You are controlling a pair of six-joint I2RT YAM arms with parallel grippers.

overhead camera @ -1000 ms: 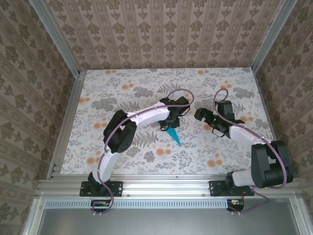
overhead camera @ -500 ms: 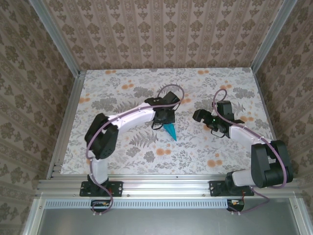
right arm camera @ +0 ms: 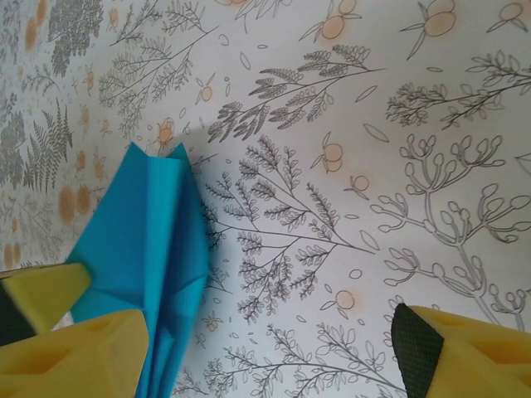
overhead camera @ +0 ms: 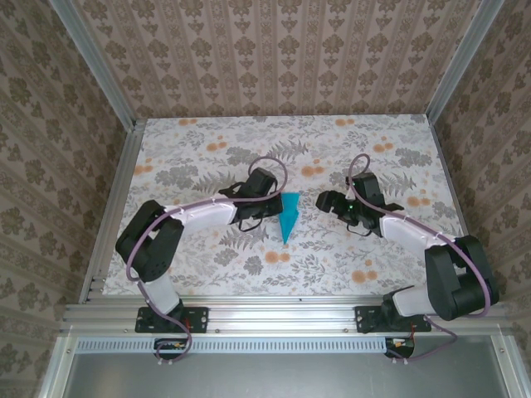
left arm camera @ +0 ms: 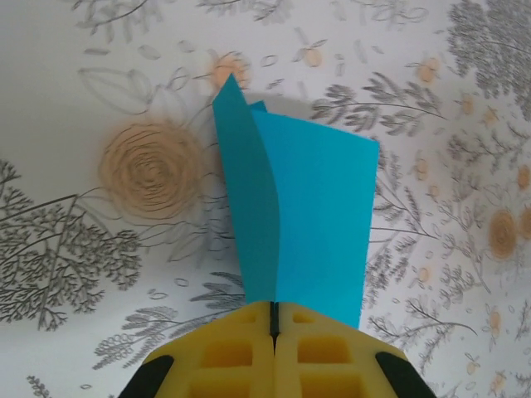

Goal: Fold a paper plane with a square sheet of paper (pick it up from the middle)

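Top external: left arm stretches low across the floral table toward its middle. The left gripper sits at the left edge of the teal paper plane. The plane lies around mid-table, broad end toward the far wall and narrow point toward the arm bases. Whether it rests flat or is lifted, cannot tell from here. The right gripper is just to the right of the plane, with a small gap of tabletop showing between them; finger spacing is too small to read at this angle. Left wrist: the left gripper has its two yellow fingers pressed together, leaving only a thin dark seam. The paper plane runs straight out of that seam, pinched at its near end. One layer stands up as a curved flap on the picture's left, a flatter panel lies to the right, and a shadow falls on the flower print beyond. Right wrist: the right gripper stands wide apart, one yellow finger at lower left, the other at lower right, with nothing clamped. The paper plane sits at the left of the gap, its layered folds fanning upward to two small peaks and its lower part close against the left-hand finger; contact cannot be judged. Bare floral table fills the rest of the span between the fingers.
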